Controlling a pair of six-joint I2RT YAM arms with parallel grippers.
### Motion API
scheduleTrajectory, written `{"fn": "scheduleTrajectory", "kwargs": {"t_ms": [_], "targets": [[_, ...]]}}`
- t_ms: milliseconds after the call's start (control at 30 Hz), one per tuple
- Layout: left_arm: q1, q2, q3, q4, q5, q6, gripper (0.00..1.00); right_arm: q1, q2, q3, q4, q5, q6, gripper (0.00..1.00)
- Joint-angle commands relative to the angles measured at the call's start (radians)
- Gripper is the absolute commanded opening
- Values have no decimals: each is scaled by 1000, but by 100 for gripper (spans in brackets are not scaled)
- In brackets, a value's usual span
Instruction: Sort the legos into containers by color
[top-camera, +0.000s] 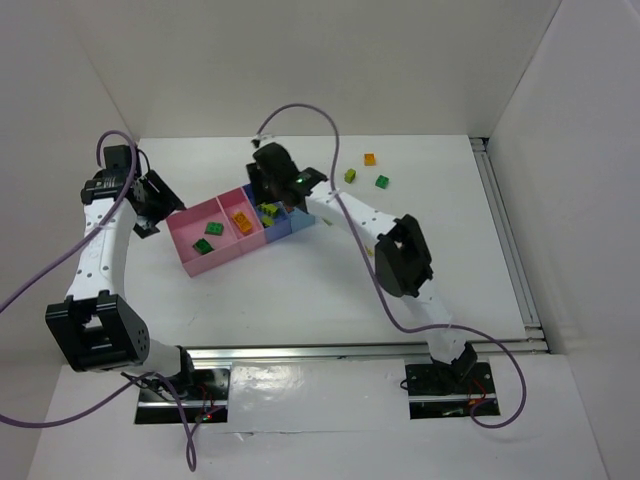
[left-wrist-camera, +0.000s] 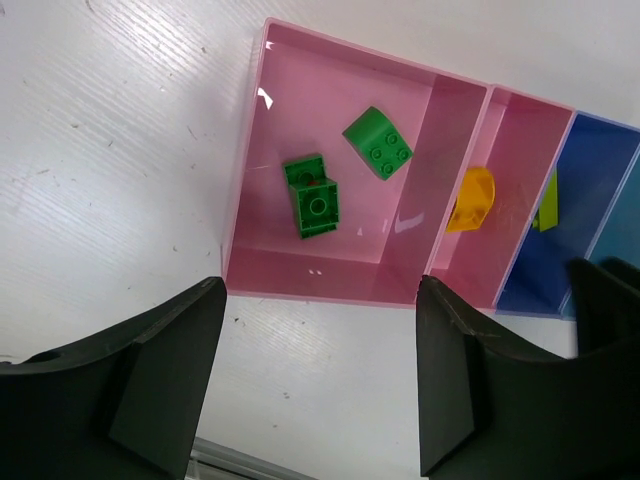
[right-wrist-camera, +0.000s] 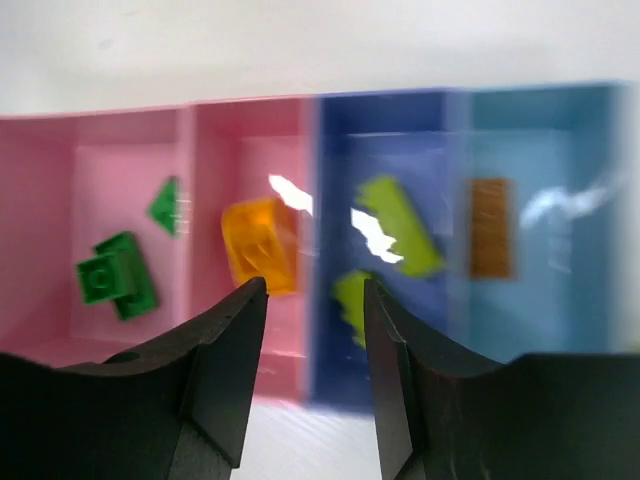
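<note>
Closest are my own black fingers: my right gripper (right-wrist-camera: 312, 300) hangs over the row of bins (top-camera: 225, 262), narrowly parted and holding nothing. My left gripper (left-wrist-camera: 320, 310) sits just short of the end pink bin (left-wrist-camera: 330, 285), spread wide and empty.

I judge the sort about half done. Two dark green bricks (left-wrist-camera: 315, 200) lie in that end bin, an orange brick (right-wrist-camera: 258, 245) in the second pink bin (right-wrist-camera: 250, 120), lime bricks (right-wrist-camera: 400, 225) in the dark-blue bin (right-wrist-camera: 385, 115), and a brown piece (right-wrist-camera: 490, 228) in the light-blue bin (right-wrist-camera: 590, 250).

Left on the table (top-camera: 450, 260), well apart from the bins, are a loose orange brick (top-camera: 369, 159), a loose lime brick (top-camera: 350, 176) and a loose green brick (top-camera: 382, 181).

My right wrist view is smeared and, from above, that arm covers the blue bins, so I cannot count the limes.
</note>
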Motion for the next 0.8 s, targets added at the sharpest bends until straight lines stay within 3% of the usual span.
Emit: {"fn": "scheduleTrajectory", "kwargs": {"t_ms": [0, 100, 267, 400, 500, 667, 767], "targets": [[6, -31, -2, 19, 8, 32, 78, -126, -222, -128, 14, 172, 80, 50], [6, -21, -2, 29, 31, 32, 78, -250, -300, -291, -87, 187, 139, 52], [6, -31, -21, 61, 60, 41, 77, -362, -493, -658, -68, 137, 150, 78], [6, -20, -30, 70, 70, 41, 77, -371, -549, -852, 18, -3, 57, 85], [6, -20, -30, 70, 79, 41, 77, -333, -503, -838, 9, -43, 5, 85], [6, -20, -30, 70, 79, 41, 77, -270, -416, -737, -124, 182, -6, 85], [6, -20, -30, 70, 79, 41, 77, -281, -447, -777, -125, 196, 32, 82]]}}
